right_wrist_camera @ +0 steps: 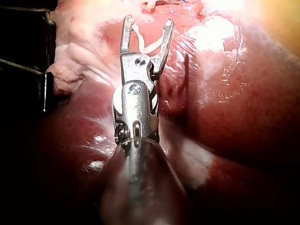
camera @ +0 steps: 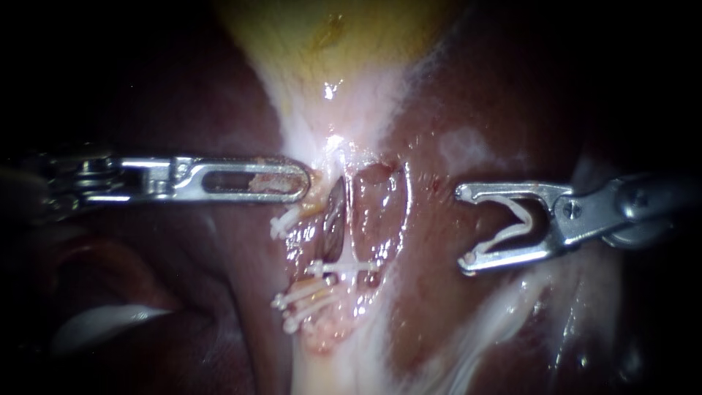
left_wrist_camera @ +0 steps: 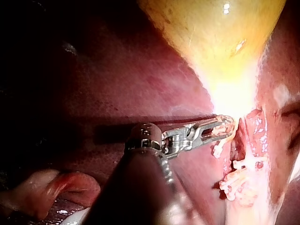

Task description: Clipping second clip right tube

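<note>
My left instrument comes in level from the left. Its slotted jaws are shut on pale tissue at the gallbladder's neck, also seen in the left wrist view. Below the neck run a dark reddish tube and a thin pale tube. One white clip lies across the pale tube low down. My right instrument hovers over the liver, well right of the tubes. Its jaws stand wide, holding a white V-shaped clip between them.
More white clips cluster on the left side of the stalk, another just under my left instrument's tip. Dark red liver surrounds the site. A pale fold of tissue lies at the lower left.
</note>
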Motion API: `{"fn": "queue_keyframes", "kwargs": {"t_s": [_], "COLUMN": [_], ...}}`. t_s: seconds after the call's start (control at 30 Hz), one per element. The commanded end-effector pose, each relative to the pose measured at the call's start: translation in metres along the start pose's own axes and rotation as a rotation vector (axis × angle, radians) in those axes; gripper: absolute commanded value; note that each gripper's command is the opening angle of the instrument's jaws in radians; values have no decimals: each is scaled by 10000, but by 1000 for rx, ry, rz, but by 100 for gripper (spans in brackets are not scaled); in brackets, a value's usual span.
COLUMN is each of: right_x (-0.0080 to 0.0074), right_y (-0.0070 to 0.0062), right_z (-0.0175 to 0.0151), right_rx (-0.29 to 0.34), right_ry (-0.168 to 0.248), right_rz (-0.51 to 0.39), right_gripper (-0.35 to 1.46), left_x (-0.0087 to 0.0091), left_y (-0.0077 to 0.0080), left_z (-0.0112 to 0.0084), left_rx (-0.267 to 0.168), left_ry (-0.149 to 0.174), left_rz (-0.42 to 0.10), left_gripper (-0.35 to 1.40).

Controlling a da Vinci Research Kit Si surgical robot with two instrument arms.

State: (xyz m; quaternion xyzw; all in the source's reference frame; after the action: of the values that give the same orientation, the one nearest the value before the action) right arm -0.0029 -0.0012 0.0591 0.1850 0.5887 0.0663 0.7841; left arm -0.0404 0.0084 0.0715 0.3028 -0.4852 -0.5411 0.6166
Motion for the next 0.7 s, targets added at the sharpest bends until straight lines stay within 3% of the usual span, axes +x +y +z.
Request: {"fn": "queue_keyframes", "kwargs": {"t_s": [0.03, 0.17, 0.3, 0.5, 0.7], "right_x": [0, 0, -1, -1, -1], "right_y": [0, 0, 0, 0, -1], "right_z": [0, 0, 0, 0, 2], "right_rx": [0, 0, 0, 0, -1], "right_ry": [0, 0, 0, 0, 0], "right_rz": [0, 0, -1, -1, -1], "right_gripper": [50, 50, 50, 50, 50], "left_x": [0, -6, -17, -37, -44], "left_y": [0, -3, -13, -31, -41], "left_z": [-1, -13, -37, -73, -89], "left_rx": [0, 5, 1, 1, 1], "left_ry": [0, 5, 7, -33, -48], "left_rz": [1, -2, -10, -28, -24], "left_gripper": [-35, -35, -35, -35, -35]}}
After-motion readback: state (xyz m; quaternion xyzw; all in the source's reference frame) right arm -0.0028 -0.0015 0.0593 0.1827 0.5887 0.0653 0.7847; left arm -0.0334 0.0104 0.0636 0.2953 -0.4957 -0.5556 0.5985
